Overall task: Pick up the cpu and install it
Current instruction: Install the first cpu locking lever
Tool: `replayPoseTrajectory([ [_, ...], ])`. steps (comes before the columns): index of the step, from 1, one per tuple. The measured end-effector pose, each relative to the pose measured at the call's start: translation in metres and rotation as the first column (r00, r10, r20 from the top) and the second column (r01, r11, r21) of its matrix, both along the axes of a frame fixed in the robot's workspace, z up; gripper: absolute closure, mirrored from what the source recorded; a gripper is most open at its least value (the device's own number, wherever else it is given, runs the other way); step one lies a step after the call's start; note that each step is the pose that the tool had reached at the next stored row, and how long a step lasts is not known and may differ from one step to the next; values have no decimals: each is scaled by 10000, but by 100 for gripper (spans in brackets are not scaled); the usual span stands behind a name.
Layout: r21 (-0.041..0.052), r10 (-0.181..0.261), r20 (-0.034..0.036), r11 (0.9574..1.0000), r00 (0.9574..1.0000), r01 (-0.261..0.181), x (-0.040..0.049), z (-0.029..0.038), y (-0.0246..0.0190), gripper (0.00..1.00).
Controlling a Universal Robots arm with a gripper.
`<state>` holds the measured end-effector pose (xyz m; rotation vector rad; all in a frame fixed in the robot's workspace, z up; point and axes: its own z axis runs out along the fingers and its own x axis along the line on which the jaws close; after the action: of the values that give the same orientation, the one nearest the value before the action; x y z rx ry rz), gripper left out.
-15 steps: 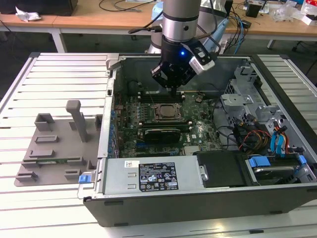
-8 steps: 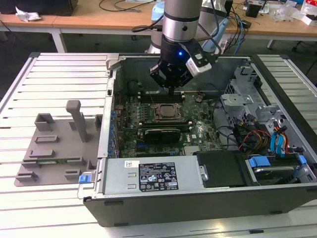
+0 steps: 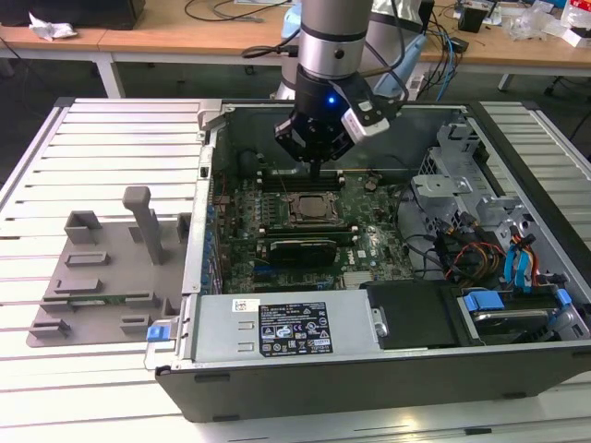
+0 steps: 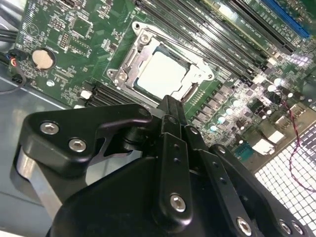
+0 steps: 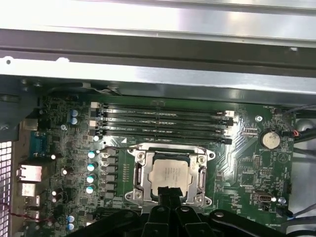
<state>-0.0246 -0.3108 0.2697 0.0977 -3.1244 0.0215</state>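
We see the cpu [image 5: 170, 176] lying flat inside the metal socket frame [image 5: 203, 174] on the green motherboard [image 5: 252, 168], and the second wrist view shows it [image 4: 160, 74] the same way. There is small print on its silver top, but we cannot read it. The gripper [image 3: 317, 166] hangs just above the socket frame, not touching the cpu. In both wrist views its black fingers [image 5: 169, 193] come together to one narrow tip, so it looks clenched with nothing in it. The finger tip hides one edge of the cpu.

Four long memory slots [image 5: 163, 123] lie just beside the socket frame, and a round coin battery [image 5: 270, 139] sits near it. In the exterior view, a white sticker [image 3: 295, 329] on the grey power box [image 3: 222, 323] has writing too small for us to read. A grey plastic fixture plate [image 3: 102, 277] lies well apart from the socket frame, outside the computer case [image 3: 369, 383].
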Motion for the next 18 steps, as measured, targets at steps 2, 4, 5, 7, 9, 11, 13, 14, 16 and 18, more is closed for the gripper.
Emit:
replayPoseTrajectory([
  [2,0,0,0,10000,10000,0,-30,0,0,89],
  [4,-1,0,-1,10000,10000,0,-61,0,0,89],
  [5,-1,0,0,10000,10000,0,-72,0,0,89],
  [7,0,1,-1,10000,10000,-1,-115,0,0,89],
  [9,-1,0,-1,10000,10000,0,-144,0,0,89],
  [11,0,0,0,10000,10000,0,-190,0,0,89],
  [13,-1,0,0,10000,10000,0,-222,0,0,89],
  [14,0,0,0,10000,10000,0,-246,0,0,89],
  [16,-1,0,-1,10000,10000,0,-327,-1,0,89],
  [18,0,0,0,10000,10000,0,-444,-4,7,89],
])
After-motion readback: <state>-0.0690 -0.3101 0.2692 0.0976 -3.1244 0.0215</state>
